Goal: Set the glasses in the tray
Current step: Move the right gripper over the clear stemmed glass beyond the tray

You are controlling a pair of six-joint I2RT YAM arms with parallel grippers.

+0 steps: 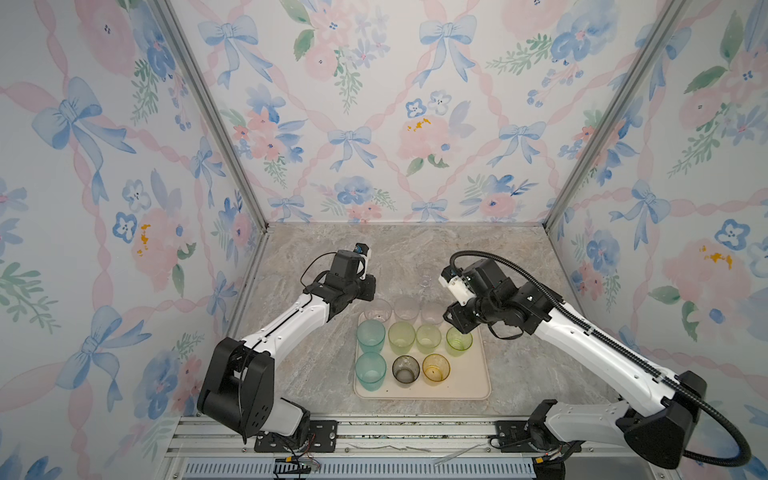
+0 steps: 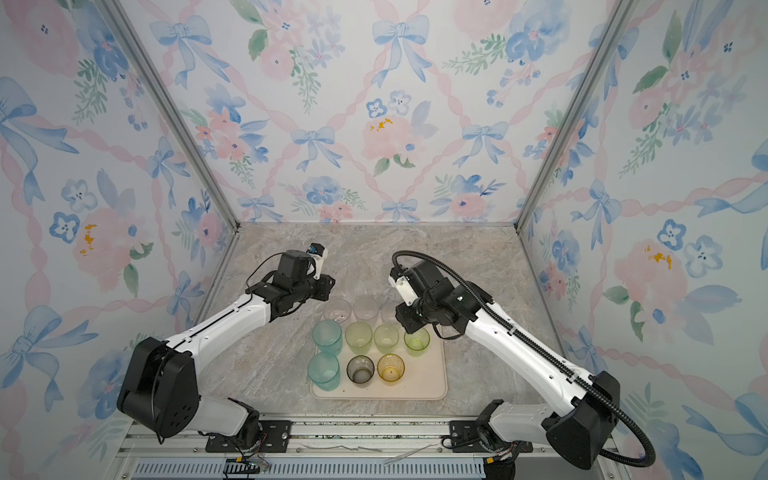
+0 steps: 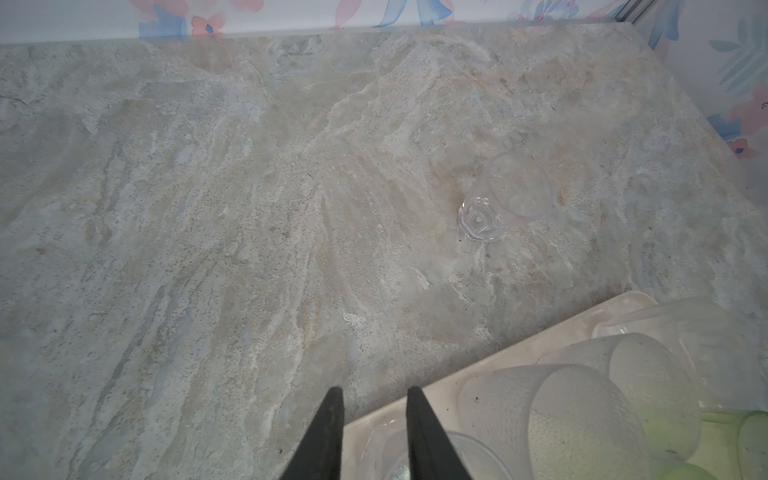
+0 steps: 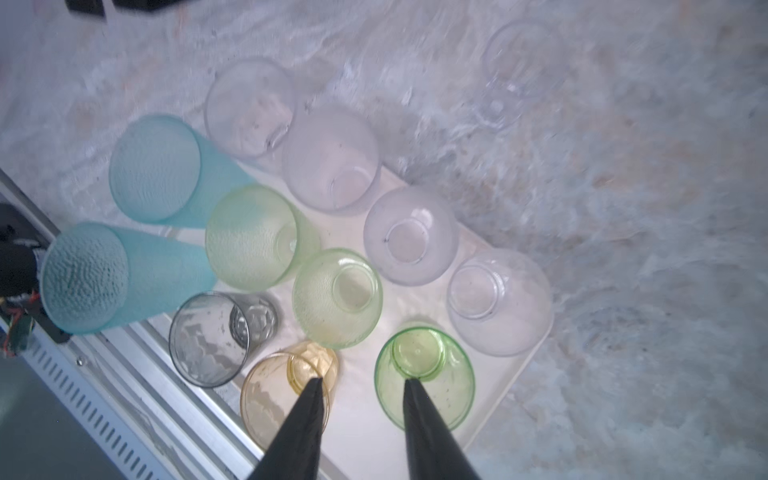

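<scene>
While the other glasses (image 1: 401,336) stand on the tray (image 1: 469,376), the tiny clear glass (image 3: 505,199) stands upright on the desk (image 1: 395,249) just beyond the far edge, between the arms. Jaws of the left gripper (image 3: 374,392) and the right gripper (image 4: 361,380) stand apart and empty; the right appears better placed for that glass.

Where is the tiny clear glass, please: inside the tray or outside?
Outside: the tiny clear glass rests on the marble tabletop, apart from the tray.

Right gripper (image 4: 363,381) hovering over the tray (image 4: 361,424), fingers (image 4: 303,424) standing apart between an amber glass (image 4: 270,395) and a green glass (image 4: 432,386), clear glass (image 4: 519,58) sitting apart on the tabletop (image 4: 623,208)
</scene>
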